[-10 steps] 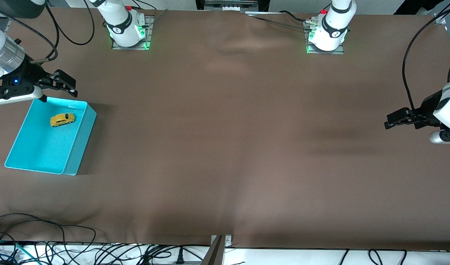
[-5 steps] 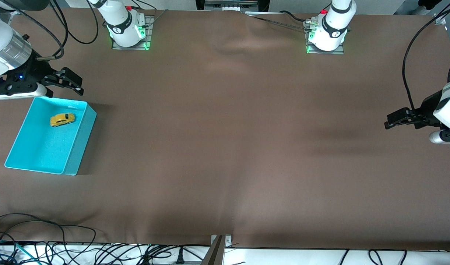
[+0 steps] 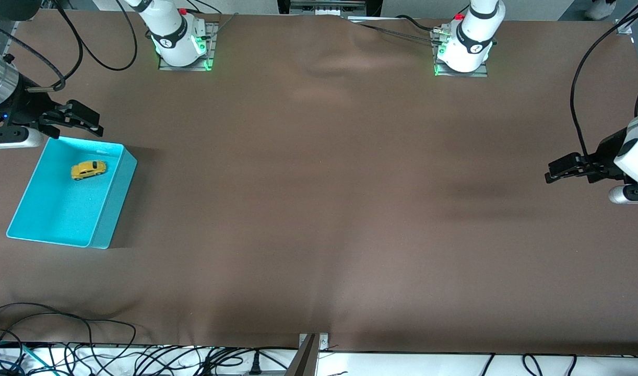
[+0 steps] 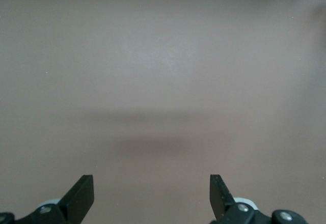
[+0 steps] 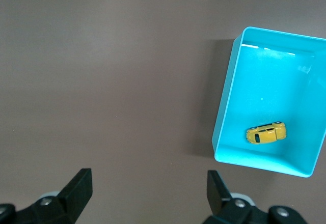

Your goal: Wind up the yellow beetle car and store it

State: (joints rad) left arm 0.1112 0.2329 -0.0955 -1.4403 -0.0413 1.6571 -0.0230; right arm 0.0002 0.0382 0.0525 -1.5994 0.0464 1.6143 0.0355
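Front view: yellow beetle car (image 3: 89, 169) resting on its wheels inside the turquoise bin (image 3: 110, 209), toward the bin's 12 o'clock end, at the right arm's end of the counter (image 3: 319, 209). Right pincer (image 3: 86, 122) released, holding nothing, hanging over the counter just off the bin's 12 o'clock rim. Left pincer (image 3: 554, 169) released too, waiting above bare counter at the left arm's end.

Left wrist view: spread fingertips (image 4: 81, 196), only brown counter (image 4: 163, 81) below.

Right wrist view: spread fingertips (image 5: 79, 188); bin (image 5: 226, 117) with car (image 5: 266, 133) inside.
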